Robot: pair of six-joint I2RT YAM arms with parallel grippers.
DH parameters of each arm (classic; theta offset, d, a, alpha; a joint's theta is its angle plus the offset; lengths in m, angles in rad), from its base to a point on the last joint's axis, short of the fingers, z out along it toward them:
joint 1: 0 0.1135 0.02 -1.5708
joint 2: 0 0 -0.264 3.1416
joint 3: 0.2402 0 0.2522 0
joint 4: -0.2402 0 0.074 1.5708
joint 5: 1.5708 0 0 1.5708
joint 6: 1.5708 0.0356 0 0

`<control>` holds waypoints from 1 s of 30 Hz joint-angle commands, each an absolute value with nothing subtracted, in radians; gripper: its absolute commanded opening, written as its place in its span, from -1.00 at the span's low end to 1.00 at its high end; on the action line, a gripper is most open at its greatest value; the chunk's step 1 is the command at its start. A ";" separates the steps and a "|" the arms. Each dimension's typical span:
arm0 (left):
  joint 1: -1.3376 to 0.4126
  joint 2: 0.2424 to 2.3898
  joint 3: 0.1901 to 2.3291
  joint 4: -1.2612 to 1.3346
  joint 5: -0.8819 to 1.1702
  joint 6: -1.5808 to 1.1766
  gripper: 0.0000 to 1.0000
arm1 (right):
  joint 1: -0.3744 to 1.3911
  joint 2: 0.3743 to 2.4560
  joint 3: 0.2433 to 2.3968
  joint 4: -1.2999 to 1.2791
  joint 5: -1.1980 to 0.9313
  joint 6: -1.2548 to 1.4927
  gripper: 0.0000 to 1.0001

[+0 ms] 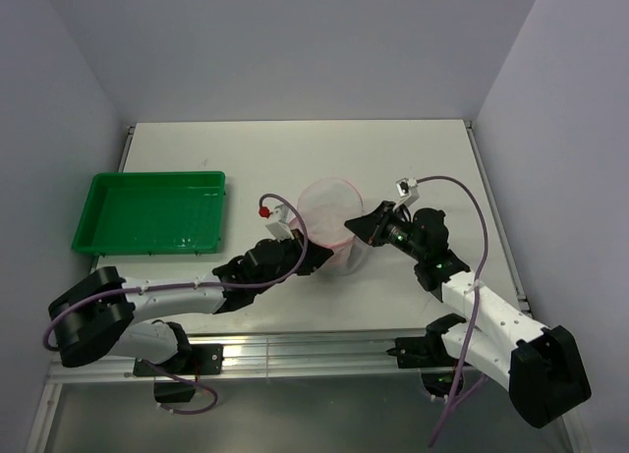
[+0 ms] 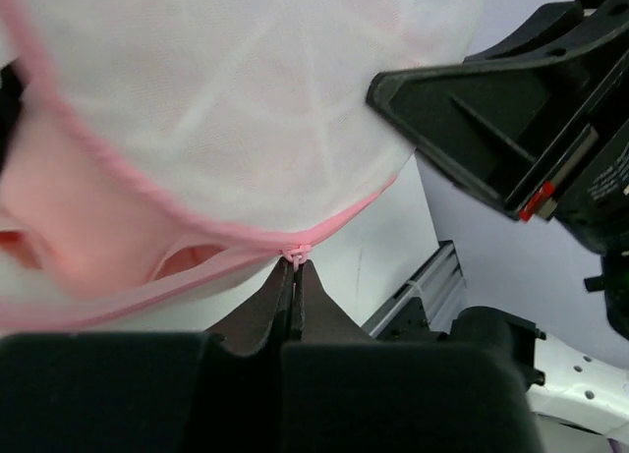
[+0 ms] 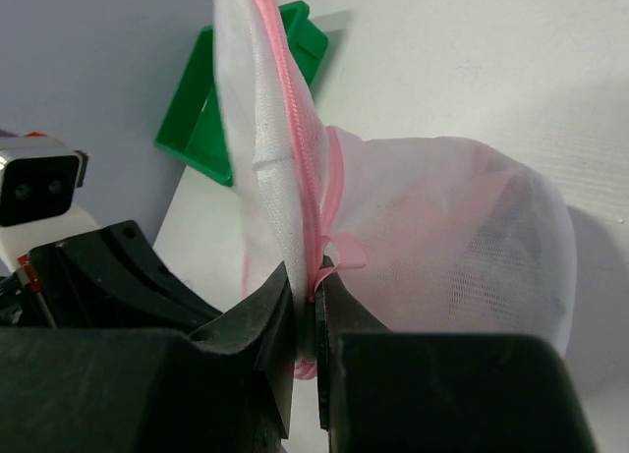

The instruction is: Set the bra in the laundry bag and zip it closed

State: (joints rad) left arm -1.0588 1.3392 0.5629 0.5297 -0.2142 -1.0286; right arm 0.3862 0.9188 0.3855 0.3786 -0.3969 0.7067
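White table (image 1: 295, 148), laundry bag (image 1: 329, 209) rim pinched by left pincer (image 2: 295, 270), right pincer (image 3: 314, 288)

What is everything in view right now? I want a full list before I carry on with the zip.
laundry bag: 1, white mesh with pink trim, mid-table between the two arms
zipper pull: 1, pink, on the bag's trim
pink cloth: 1, pale pink, inside the bag; likely the bra
tray: 1, green, left side of the table
table: 1, white, under everything
left fingers: 2, black, shut on the zipper pull
right fingers: 2, black, shut on the bag's pink rim
arms: 2, white and black; left arm and right arm reach in from the near edge
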 commanded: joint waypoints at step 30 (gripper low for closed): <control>-1.111 1.327 0.526 0.689 -0.344 -0.985 -1.00 | 0.481 0.707 0.335 0.167 -0.199 0.791 0.99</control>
